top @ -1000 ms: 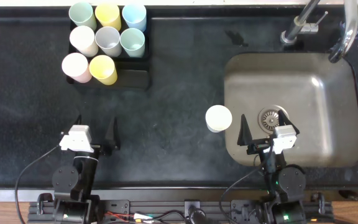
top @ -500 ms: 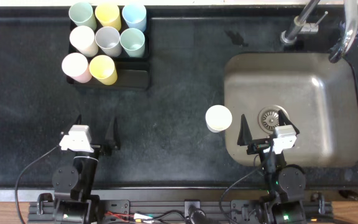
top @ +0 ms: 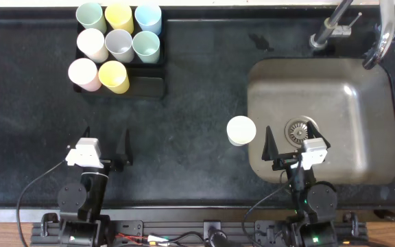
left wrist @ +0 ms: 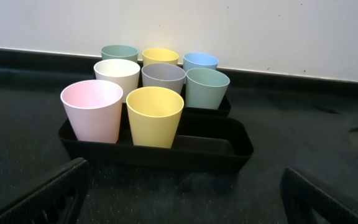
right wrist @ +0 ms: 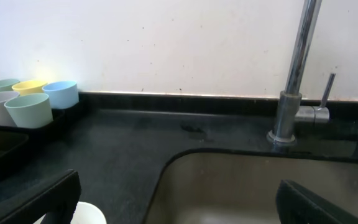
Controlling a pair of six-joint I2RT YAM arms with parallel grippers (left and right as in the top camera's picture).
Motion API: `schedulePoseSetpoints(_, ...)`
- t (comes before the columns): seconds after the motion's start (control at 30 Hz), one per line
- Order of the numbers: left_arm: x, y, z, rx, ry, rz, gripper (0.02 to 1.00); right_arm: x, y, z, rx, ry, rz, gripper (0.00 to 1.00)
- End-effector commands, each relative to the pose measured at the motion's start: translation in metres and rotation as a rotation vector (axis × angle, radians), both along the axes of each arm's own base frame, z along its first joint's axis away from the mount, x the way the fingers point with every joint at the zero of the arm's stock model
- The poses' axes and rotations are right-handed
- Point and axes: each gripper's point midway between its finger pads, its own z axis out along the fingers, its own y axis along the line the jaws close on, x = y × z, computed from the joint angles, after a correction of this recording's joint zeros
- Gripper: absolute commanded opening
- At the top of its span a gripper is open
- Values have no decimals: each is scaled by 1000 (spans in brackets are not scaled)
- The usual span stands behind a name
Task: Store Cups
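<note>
From above, nothing has shifted in the last second. Both arms sit parked, so storing has stalled with one cup left out. The tray [top: 149, 87] holds eight cups [top: 118, 45], and its one free slot is at the corner on the right arm's side. The white cup [top: 241, 130] stands on the counter [top: 190, 62], well apart from the tray and just beside the sink [top: 362, 82] rim. The left claw [top: 107, 135] hangs near the tray, spread wide and holding nothing. The right claw [top: 295, 140] is well apart from the tray, over the sink's near side, and is equally wide and empty. The open counter between the white cup and the tray looks like an easy carry. In the left wrist view, the tray's low wall fronts the free slot, with the yellow cup [left wrist: 155, 115] tight beside it, so I judge a drop there needs care. In the right wrist view, the white cup's rim sits by one finger, with the sink edge close and the tap [right wrist: 294, 81] and wall [right wrist: 166, 43] beyond the sink's far edge.
</note>
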Motion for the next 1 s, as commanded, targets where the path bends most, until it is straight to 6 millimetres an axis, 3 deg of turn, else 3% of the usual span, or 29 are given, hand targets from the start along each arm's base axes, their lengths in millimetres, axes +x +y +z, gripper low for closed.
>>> schedulePoseSetpoints(0.03, 0, 3, 0, -7, -2, 13, 1000, -2, 10, -4, 76, 15, 53, 998)
schedulePoseSetpoints(0.53, 0, 3, 0, -7, -3, 13, 998, -12, 45, -2, 62, 11, 209, 996)
schedulePoseSetpoints(1.0, 0, 3, 0, -7, -2, 13, 1000, -11, 42, -3, 39, 22, 186, 998)
